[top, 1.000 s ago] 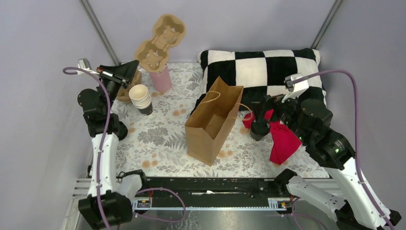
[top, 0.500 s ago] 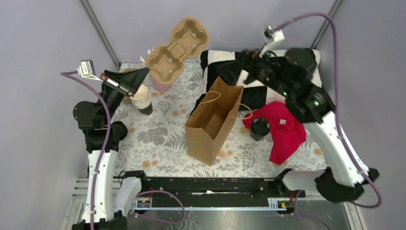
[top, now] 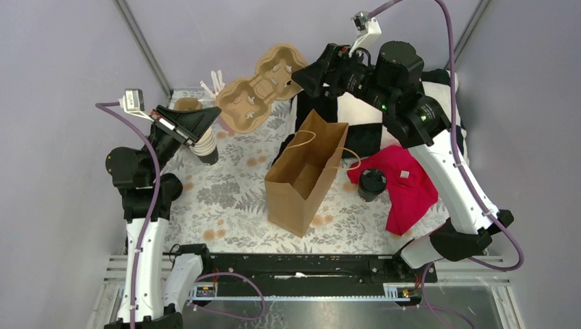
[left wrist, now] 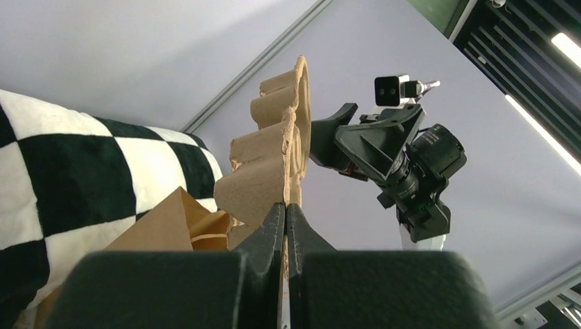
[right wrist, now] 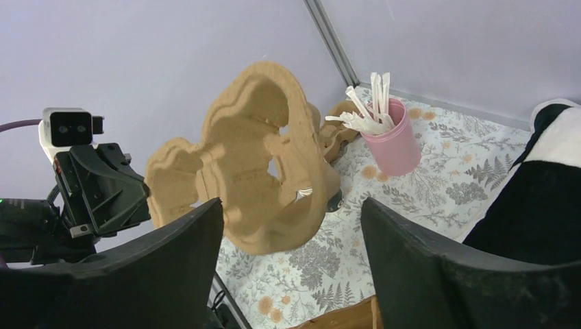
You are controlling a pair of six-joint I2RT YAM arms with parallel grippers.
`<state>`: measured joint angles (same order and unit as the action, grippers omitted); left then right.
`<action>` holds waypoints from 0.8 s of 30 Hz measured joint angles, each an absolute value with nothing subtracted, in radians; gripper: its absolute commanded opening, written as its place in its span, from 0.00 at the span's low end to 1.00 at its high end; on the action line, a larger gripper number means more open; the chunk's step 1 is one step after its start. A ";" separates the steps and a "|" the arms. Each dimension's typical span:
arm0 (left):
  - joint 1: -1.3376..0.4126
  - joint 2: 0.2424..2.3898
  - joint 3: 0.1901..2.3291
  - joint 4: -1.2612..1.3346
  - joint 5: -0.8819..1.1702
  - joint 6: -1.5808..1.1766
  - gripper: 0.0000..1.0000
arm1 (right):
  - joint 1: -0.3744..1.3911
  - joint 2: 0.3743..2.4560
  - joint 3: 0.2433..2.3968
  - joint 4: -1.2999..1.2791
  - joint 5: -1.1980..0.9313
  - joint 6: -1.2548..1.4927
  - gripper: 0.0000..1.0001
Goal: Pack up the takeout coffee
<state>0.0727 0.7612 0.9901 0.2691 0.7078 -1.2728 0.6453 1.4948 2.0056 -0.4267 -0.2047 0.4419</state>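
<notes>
Locate the coffee (top: 372, 184): a small black paper cup with round plastic lid, upright against the red cloth (top: 409, 190) beside the bag (top: 301, 177). Your left claw (left wrist: 285, 205) pinches the pulp tray (top: 264, 86); right claw (right wrist: 291, 205) gapes, empty.

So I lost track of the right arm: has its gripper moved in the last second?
Yes. The right gripper swung from the takeout coffee back and left, past the paper bag, to the cup carrier.

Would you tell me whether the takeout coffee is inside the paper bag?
Out: the takeout coffee stands upright beside the paper bag.
</notes>
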 measured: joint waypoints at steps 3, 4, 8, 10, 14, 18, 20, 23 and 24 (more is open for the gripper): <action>0.073 0.758 0.988 0.261 0.727 -1.272 0.00 | 0.645 1.495 2.006 -0.428 -0.203 0.438 0.71; 0.073 0.756 0.988 0.258 0.732 -1.272 0.00 | 0.645 1.495 2.005 -0.428 -0.202 0.437 0.69; 0.073 0.754 0.987 0.251 0.749 -1.272 0.00 | 0.645 1.495 2.005 -0.428 -0.200 0.422 0.63; 0.073 0.754 0.987 0.250 0.760 -1.272 0.00 | 0.645 1.495 2.005 -0.430 -0.200 0.411 0.61; 0.073 0.754 0.985 0.243 0.785 -1.272 0.00 | 0.645 1.495 2.005 -0.435 -0.194 0.386 0.61; 0.073 0.754 0.972 0.234 0.798 -1.272 0.00 | 0.645 1.495 2.005 -0.436 -0.178 0.360 0.60; 0.073 0.755 0.970 0.226 0.802 -1.272 0.00 | 0.645 1.495 2.005 -0.437 -0.169 0.349 0.58; 0.073 0.754 0.968 0.226 0.809 -1.272 0.00 | 0.645 1.495 2.005 -0.438 -0.160 0.334 0.56; 0.073 0.754 0.968 0.225 0.810 -1.272 0.00 | 0.645 1.495 2.005 -0.438 -0.158 0.330 0.55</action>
